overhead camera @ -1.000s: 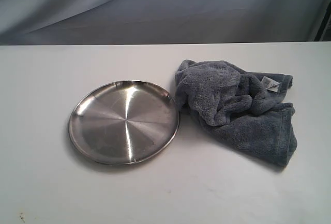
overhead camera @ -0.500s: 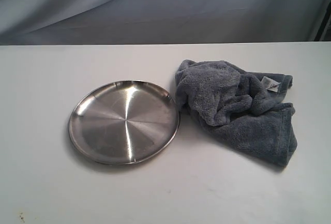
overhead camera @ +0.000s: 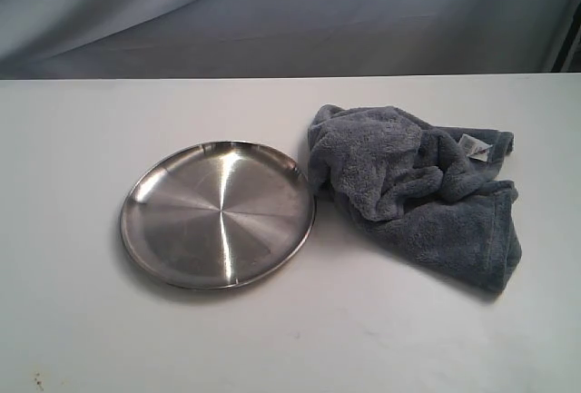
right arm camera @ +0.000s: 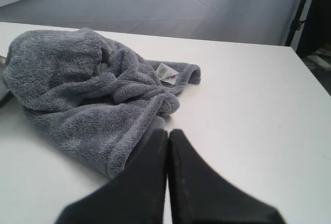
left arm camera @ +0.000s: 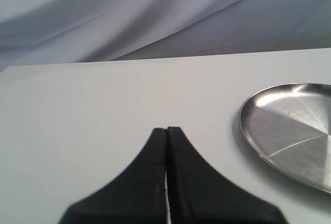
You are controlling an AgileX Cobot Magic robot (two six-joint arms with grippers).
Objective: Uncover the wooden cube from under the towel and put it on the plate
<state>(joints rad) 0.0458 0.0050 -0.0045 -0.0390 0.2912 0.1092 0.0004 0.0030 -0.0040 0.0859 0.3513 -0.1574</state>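
A bunched blue-grey towel [overhead camera: 413, 189] with a small white label [overhead camera: 474, 146] lies on the white table, right of the round steel plate [overhead camera: 218, 213]. The wooden cube is hidden; no part of it shows. Neither arm appears in the exterior view. In the left wrist view my left gripper [left arm camera: 166, 129] is shut with nothing in it, over bare table beside the plate [left arm camera: 289, 131]. In the right wrist view my right gripper [right arm camera: 168, 131] is shut and empty, its tips well back from the towel [right arm camera: 88, 94] and above the table.
The white table [overhead camera: 82, 139] ends at a grey fabric backdrop [overhead camera: 272, 12] behind. A dark stand [right arm camera: 305, 12] shows past the table's far corner in the right wrist view.
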